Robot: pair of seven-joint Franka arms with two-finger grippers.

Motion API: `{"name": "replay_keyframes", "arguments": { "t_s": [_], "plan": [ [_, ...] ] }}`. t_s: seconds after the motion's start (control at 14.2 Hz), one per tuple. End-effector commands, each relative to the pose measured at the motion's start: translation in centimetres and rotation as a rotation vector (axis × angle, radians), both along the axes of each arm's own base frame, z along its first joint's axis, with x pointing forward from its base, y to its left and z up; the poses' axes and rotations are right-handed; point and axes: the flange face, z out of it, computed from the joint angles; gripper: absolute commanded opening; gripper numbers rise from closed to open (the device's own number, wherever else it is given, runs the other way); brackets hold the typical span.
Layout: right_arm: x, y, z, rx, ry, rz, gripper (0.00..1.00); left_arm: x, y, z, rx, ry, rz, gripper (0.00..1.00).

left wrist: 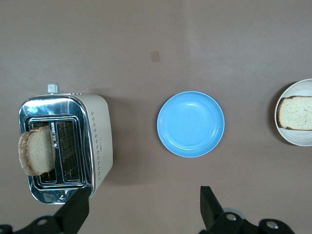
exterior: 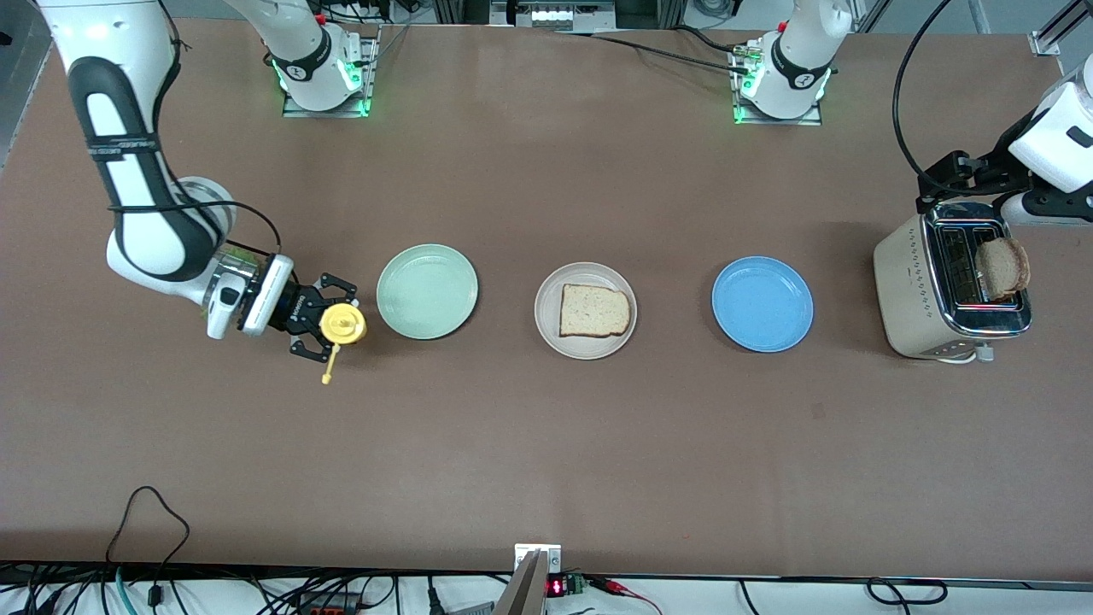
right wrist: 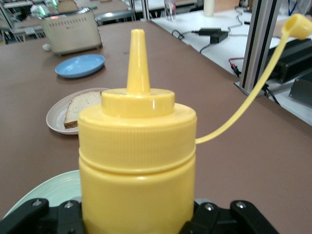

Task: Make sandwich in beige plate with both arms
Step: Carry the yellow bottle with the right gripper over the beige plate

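The beige plate [exterior: 586, 342] lies mid-table with one bread slice [exterior: 595, 310] on it; both also show in the left wrist view [left wrist: 292, 139] and the right wrist view [right wrist: 56, 117]. A second slice [exterior: 1003, 267] stands in the toaster [exterior: 918, 290]. No lettuce leaf is clearly in view. My left gripper [exterior: 943, 182] is open and empty, up over the toaster's edge toward the bases [left wrist: 141, 214]. My right gripper [exterior: 329, 326] is shut on a yellow squeeze bottle [right wrist: 138, 161] with its cap hanging off, beside the mint-green plate [exterior: 427, 291].
A blue plate [exterior: 762, 304] lies between the beige plate and the toaster. A bit of green [exterior: 242, 254] shows under the right wrist; I cannot tell what it is. Cables run along the table edge nearest the front camera.
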Motion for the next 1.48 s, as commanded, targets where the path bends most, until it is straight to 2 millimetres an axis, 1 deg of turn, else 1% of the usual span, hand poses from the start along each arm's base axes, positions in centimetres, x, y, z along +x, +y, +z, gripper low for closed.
{"name": "replay_keyframes", "arguments": {
  "t_s": [0.0, 0.35, 0.56, 0.84, 0.92, 0.99, 1.13, 1.34, 1.41],
  "plan": [
    [0.9, 3.2, 2.5, -0.078, 0.026, -0.026, 0.38, -0.3, 0.5, 0.4, 0.015, -0.005, -0.014, 1.0],
    [1.9, 10.7, 6.1, -0.272, 0.087, -0.022, 0.38, -0.3, 0.7, 0.3, 0.015, -0.004, -0.011, 1.0],
    [2.4, 14.4, 8.6, -0.373, 0.115, -0.022, 0.38, -0.3, 0.9, 0.3, 0.014, -0.004, -0.008, 1.0],
    [2.6, 18.9, 10.6, -0.474, 0.125, -0.044, 0.38, -0.3, 0.9, 0.3, 0.014, -0.004, -0.006, 1.0],
    [2.5, 19.9, 10.6, -0.498, 0.129, -0.05, 0.38, -0.3, 0.9, 0.3, 0.014, -0.004, -0.006, 1.0],
    [2.1, 21.4, 10.8, -0.52, 0.132, -0.056, 0.38, -0.3, 0.9, 0.3, 0.014, -0.004, -0.006, 1.0],
    [1.5, 23.9, 11.1, -0.579, 0.126, -0.068, 0.38, -0.3, 0.9, 0.3, 0.014, -0.004, -0.008, 1.0],
    [-0.6, 27.5, 10.6, -0.695, 0.109, -0.088, 0.38, -0.3, 0.9, 0.3, 0.014, -0.004, -0.008, 1.0],
    [-1.5, 28.9, 10.0, -0.74, 0.105, -0.083, 0.38, -0.3, 0.9, 0.3, 0.014, -0.004, -0.006, 1.0]
  ]
}}
